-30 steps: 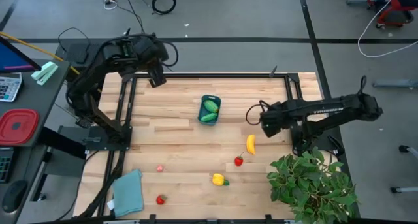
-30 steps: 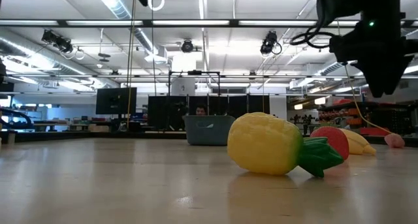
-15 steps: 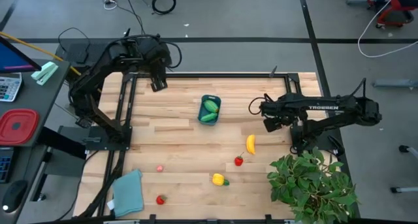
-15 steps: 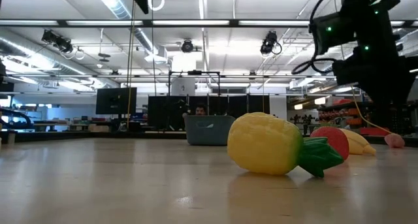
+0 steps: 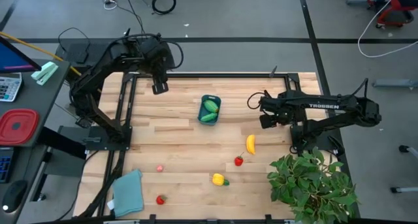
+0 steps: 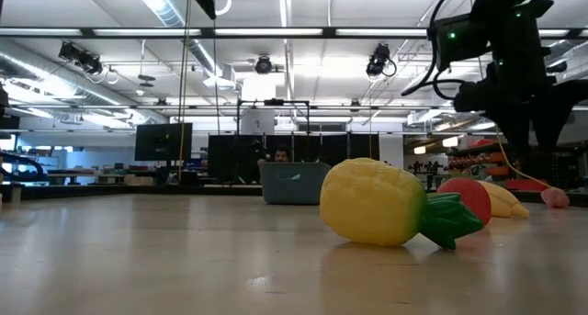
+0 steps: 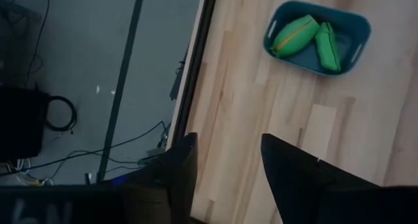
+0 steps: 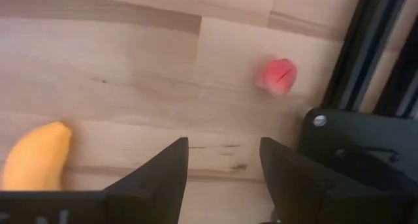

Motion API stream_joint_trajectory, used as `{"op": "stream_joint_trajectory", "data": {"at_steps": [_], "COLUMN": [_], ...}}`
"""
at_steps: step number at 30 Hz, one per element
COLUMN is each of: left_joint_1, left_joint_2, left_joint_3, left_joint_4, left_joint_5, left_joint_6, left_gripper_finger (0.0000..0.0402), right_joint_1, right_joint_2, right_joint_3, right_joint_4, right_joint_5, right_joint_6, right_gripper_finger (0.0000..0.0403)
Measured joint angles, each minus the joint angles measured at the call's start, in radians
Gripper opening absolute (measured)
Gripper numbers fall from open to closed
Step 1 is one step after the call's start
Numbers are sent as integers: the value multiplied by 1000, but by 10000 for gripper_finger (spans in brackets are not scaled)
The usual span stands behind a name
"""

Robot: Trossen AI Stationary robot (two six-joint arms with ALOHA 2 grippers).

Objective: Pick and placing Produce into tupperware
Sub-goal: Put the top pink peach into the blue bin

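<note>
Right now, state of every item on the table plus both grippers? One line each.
Teal plastic tub: upright, holding two green produce pieces.
Yellow banana: loose on the wood, outside the tub.
Yellow-and-green piece: lying on its side, loose.
Red strawberry pieces: loose on the table.
Teal cloth: folded flat at the table edge.
Left gripper: open, empty, near the table's far left edge.
Right gripper: open, empty, beside the banana.

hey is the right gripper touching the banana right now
Apart. In the high view the right gripper hangs open toward the table's far side from the banana, with bare wood between them. The right wrist view shows nothing between its fingers.
</note>
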Motion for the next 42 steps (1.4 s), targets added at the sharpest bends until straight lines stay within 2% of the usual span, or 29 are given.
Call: {"op": "stream_joint_trajectory", "data": {"at_steps": [3,7,12,16,25,29,32,37,42], "left_joint_1": [0,0,1,1,1,1,1,1,1], "left_joint_2": [0,0,0,0,0,0,0,0,0], "left_joint_3": [0,0,0,0,0,0,0,0,0], "left_joint_4": [0,0,2,3,4,3,3,4,4], "left_joint_5": [-2,-1,-2,-1,-2,-2,-2,-2,-2], "left_joint_6": [1,1,1,2,3,0,1,0,0], "left_gripper_finger": [172,173,172,173,173,172,172,173,173], "right_joint_1": [0,0,0,0,0,0,0,0,0], "right_joint_2": [0,0,0,0,0,2,26,123,223], "right_joint_3": [0,1,36,104,219,210,189,183,183], "right_joint_4": [-3,-4,12,94,21,-50,-113,-290,-309], "right_joint_5": [-34,-67,-55,-41,180,194,139,140,103], "right_joint_6": [-36,-230,-359,-406,-660,-666,-634,-622,-621], "right_gripper_finger": [199,199,199,199,199,199,199,199,199]}}
